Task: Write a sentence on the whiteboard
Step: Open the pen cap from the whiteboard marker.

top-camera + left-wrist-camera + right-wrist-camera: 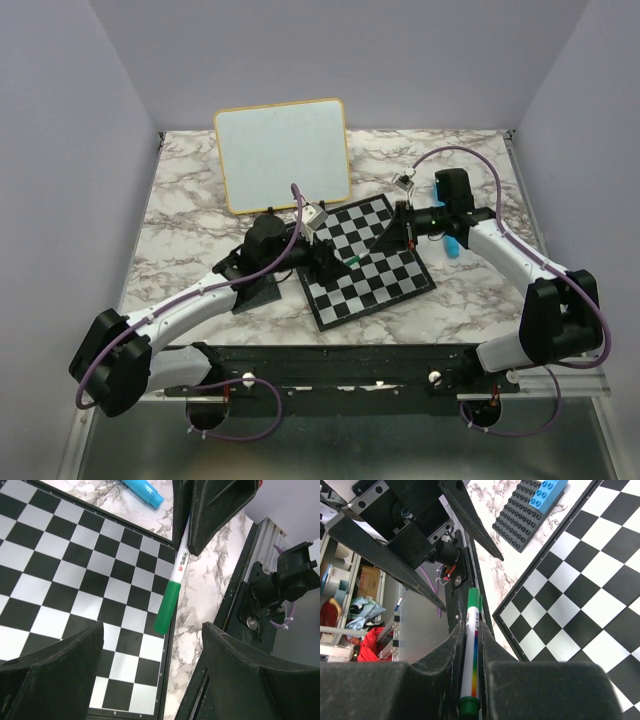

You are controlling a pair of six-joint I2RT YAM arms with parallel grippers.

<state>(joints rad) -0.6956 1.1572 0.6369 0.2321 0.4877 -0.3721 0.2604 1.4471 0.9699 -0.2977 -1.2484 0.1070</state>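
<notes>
Left wrist view says it all: the right tool [186, 540] is pinching the marker [177, 572] by its white barrel. The green cap [165, 607] pokes out above the chessboard [65, 565], and the left tool [151, 630] sits spread wide just short of it. Looks like uncapping to me. I'd slide the left one squarely over the cap only, close firm, then pull straight along the barrel, no sideways yank. The whiteboard [283, 155] sits blank at the back of the counter [190, 220].
</notes>
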